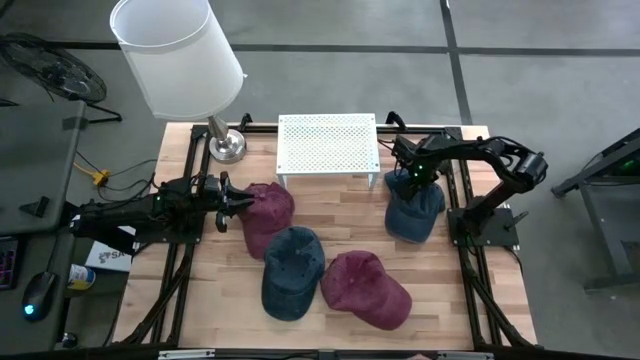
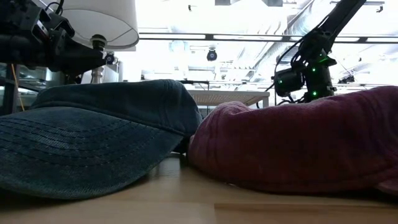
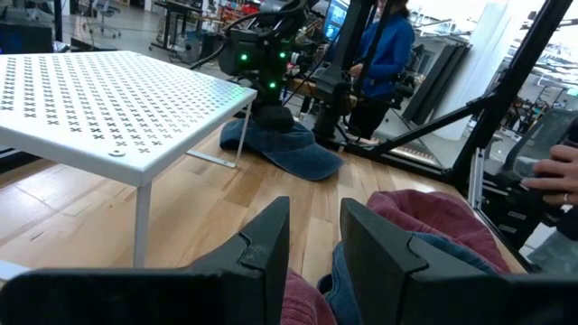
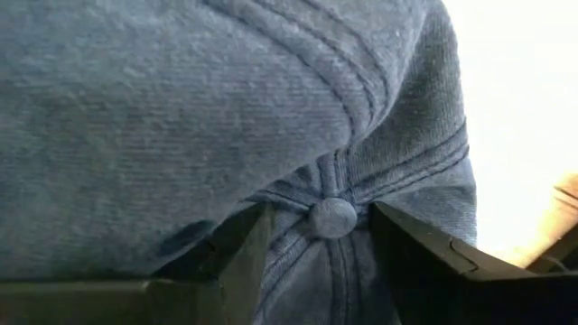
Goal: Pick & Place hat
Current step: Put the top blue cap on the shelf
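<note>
Four caps lie on the wooden table. My right gripper (image 1: pixel 414 176) is down on the far-right blue cap (image 1: pixel 414 212), which rests on the table beside the white rack. My left gripper (image 1: pixel 228 203) is open, well above the left edge of a maroon cap (image 1: pixel 268 215); its fingers (image 3: pixel 271 239) are clear of that cap (image 3: pixel 298 305). A second blue cap (image 1: pixel 292 272) and a second maroon cap (image 1: pixel 366 291) lie near the table's near edge, side by side. My right gripper comes from above onto the crown of the blue cap. Its two fingers (image 4: pixel 237 257) stand on either side of the top button (image 4: pixel 332 217), with the bunched crown cloth (image 4: pixel 298 230) between them, not yet pinched. The cap's brim end lies on the table.
A white perforated rack (image 1: pixel 328 145) stands at the far middle of the table, and a lamp (image 1: pixel 180 60) at the far left corner. Bare wood lies at the near left. A person in blue (image 3: pixel 384 54) stands beyond the table; a hand (image 3: pixel 553 176) shows at the right.
</note>
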Available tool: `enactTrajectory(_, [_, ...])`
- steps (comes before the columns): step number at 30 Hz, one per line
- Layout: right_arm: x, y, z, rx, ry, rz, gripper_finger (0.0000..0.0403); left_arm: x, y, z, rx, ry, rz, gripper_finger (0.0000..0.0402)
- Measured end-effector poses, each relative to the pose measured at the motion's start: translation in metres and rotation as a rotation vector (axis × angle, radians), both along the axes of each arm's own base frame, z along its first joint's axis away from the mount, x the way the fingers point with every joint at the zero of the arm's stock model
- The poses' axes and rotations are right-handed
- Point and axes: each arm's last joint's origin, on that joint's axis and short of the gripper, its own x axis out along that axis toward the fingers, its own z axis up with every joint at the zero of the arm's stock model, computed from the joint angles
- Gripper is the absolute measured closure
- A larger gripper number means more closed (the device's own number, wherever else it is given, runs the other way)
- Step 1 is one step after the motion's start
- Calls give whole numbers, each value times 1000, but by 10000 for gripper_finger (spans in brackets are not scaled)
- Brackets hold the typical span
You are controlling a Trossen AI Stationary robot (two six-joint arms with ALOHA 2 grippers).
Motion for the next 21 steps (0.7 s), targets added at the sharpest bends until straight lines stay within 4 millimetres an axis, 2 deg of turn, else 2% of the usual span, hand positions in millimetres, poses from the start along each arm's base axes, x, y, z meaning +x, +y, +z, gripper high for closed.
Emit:
enactTrajectory(14, [-2, -1, -1, -20, 27, -29, 329, 0, 0, 0, 0, 0, 0, 301])
enactTrajectory(21, [-3, 0, 3, -33, 20, -31, 360, 0, 0, 0, 0, -1, 0, 301])
